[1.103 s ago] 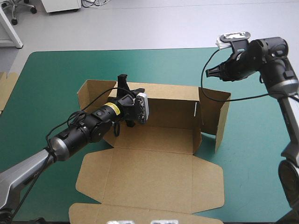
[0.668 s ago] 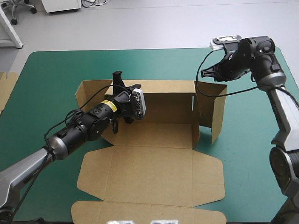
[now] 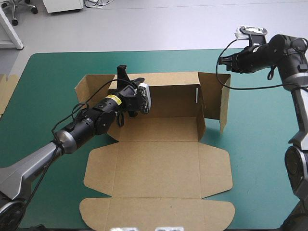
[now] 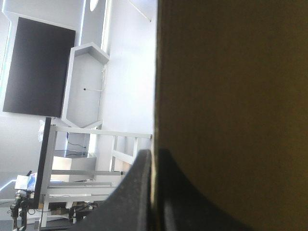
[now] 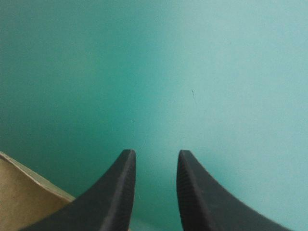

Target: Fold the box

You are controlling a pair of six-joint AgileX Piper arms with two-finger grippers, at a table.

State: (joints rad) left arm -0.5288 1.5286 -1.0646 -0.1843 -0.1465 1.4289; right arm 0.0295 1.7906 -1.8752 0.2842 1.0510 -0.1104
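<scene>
The box [image 3: 159, 168], a cut sheet of matte brown board with rounded flaps, is seen mid-table on the smooth teal-green cover [image 3: 48, 86], with its back wall raised and its lid laid flat. The top edge of that wall is pinched by the left gripper [image 4: 153, 153], whose curved black fingers are all but closed. The right gripper [image 5: 155, 156] is spread apart and grasps nothing above the cover, where only one corner of the box can be made out.

A bright workroom around a table with a teal-green cover [image 3: 53, 91].

Beyond the table's far edge lies a pale grey floor [image 3: 168, 29], smooth and evenly lit. On it, near the far left corner, stand the wheeled foot of an office chair [image 3: 19, 9], the bottom of a white cabinet [image 3: 62, 5] with loose cables [image 3: 98, 3] beside it, and a slanting white furniture leg [image 3: 12, 33]. The left wrist view, turned on its side, shows a white wall [image 4: 130, 72] and a white frame table [image 4: 91, 159].
</scene>
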